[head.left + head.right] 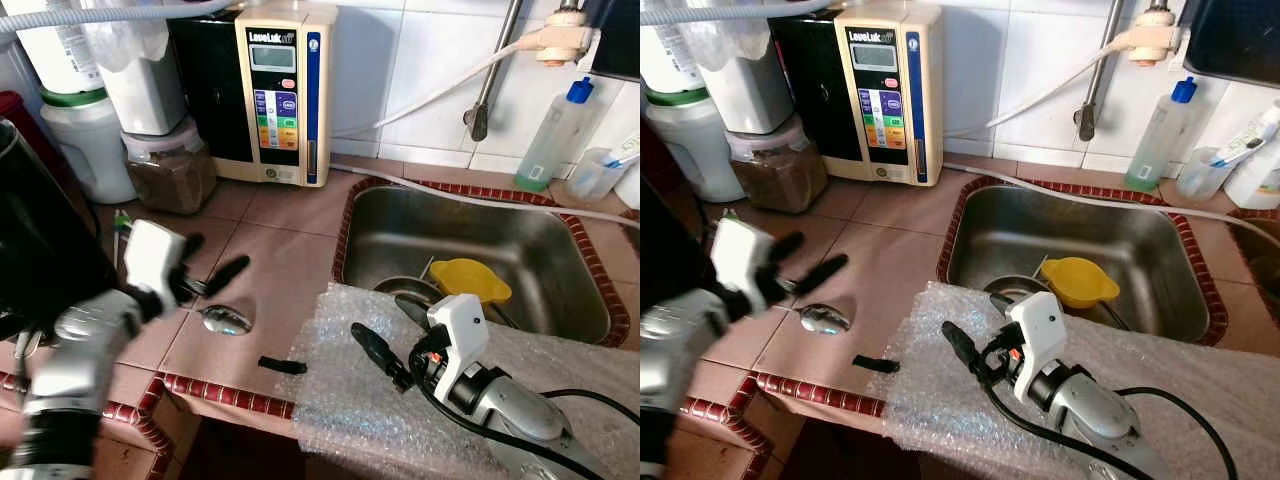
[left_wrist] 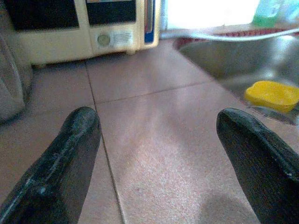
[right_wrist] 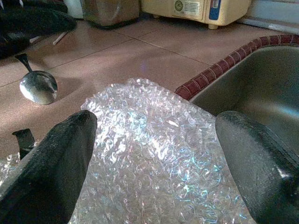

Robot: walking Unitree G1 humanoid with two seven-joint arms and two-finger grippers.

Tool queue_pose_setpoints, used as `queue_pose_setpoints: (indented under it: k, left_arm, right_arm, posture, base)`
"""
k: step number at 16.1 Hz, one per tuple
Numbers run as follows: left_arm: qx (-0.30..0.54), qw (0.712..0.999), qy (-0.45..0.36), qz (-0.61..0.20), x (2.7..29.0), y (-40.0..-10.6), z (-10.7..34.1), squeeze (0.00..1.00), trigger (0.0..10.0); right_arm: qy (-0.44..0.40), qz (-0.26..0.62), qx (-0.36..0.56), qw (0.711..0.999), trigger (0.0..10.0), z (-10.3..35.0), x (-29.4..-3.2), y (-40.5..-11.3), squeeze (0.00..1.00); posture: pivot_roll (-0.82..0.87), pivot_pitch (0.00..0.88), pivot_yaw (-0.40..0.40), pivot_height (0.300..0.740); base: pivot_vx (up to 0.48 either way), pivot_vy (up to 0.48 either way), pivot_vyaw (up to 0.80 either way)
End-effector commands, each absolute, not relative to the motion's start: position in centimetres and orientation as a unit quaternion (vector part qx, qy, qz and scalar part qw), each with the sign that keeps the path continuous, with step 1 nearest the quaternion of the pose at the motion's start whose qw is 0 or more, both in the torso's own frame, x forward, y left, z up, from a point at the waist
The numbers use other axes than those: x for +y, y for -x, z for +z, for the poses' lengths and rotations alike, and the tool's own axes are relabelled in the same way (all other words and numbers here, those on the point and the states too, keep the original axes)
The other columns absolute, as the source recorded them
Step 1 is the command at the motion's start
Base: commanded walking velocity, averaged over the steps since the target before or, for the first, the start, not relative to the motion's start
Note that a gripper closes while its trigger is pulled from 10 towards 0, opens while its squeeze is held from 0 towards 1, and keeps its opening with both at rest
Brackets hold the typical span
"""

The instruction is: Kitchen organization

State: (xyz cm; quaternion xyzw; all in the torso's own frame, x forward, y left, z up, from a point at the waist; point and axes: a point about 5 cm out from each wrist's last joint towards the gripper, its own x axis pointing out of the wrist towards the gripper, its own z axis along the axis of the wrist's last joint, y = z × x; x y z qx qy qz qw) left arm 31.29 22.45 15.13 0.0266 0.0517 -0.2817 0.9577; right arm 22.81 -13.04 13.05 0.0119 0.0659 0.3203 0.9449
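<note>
1. Where the tiled counter [image 1: 280,250] meets the white wall, a steel sink [image 1: 560,270] is set in, edged with small dark red tiles.
2. Bubble wrap [image 1: 340,400] lies over the counter's front edge and the near corner of the sink, crinkled and shiny.
3. Over the wrap, the right gripper [image 1: 375,345] hovers with its fingers spread apart and nothing between them.
4. Just left of the wrap, a spoon [image 1: 226,320] lies on the tiles, its bowl polished and rounded, and a small black piece [image 1: 282,365] rests near the counter edge.
5. Above the spoon's handle end, the left gripper [image 1: 212,262] is held low over the bare tiles, fingers wide apart and holding nothing.
6. At the back stands a cream and black machine [image 1: 285,95] with coloured buttons, beside a jar [image 1: 170,170] of brown contents and white containers [image 1: 90,140].
7. A yellow funnel-like piece [image 1: 470,278] sits in the sink near a dark dish.
8. A hose [image 1: 440,190] runs along the sink's back rim, and a clear bottle [image 1: 556,135] with a blue cap stands on the right by the wall.
</note>
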Motion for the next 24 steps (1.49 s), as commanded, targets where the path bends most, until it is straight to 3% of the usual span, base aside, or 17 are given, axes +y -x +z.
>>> queue_pose_setpoints:
  k: [1,7,11,17,24]
  left_arm:
    - [0.043,0.954,-0.052,-0.294,23.3,-31.3,16.2,0.0,10.0]
    - [0.093,0.908,-0.098,-0.397,24.5,-31.6,17.6,0.0,10.0]
    - [0.16,0.846,-0.181,-0.476,25.2,-31.2,17.2,0.0,10.0]
    - [0.192,0.805,-0.26,-0.498,26.3,-31.8,17.5,0.0,10.0]
    - [0.217,0.762,-0.336,-0.509,25.5,-32.4,15.7,0.0,10.0]
  right_arm:
    - [-0.007,0.324,0.066,0.944,10.0,12.9,-13.1,-23.1,0.96]
    - [0.002,0.332,0.059,0.941,10.0,13.1,-13.2,-23.4,0.89]
    - [0.003,0.331,0.06,0.942,10.0,12.8,-13.2,-23.1,0.85]
    - [0.007,0.337,0.062,0.94,10.0,12.9,-13.2,-22.9,0.8]
    - [0.01,0.344,0.06,0.937,10.0,13.1,-13.1,-22.8,0.76]
  posture:
    - [0.15,0.031,0.012,0.74]
    - [0.14,0.025,0.02,0.74]
    - [0.13,0.032,0.032,0.74]
    - [0.12,0.035,0.029,0.74]
    - [0.11,0.039,0.029,0.74]
  base:
    - [0.0,0.0,0.0]
    - [0.0,0.0,0.0]
    - [0.0,0.0,0.0]
    - [0.0,0.0,0.0]
    - [0.0,0.0,0.0]
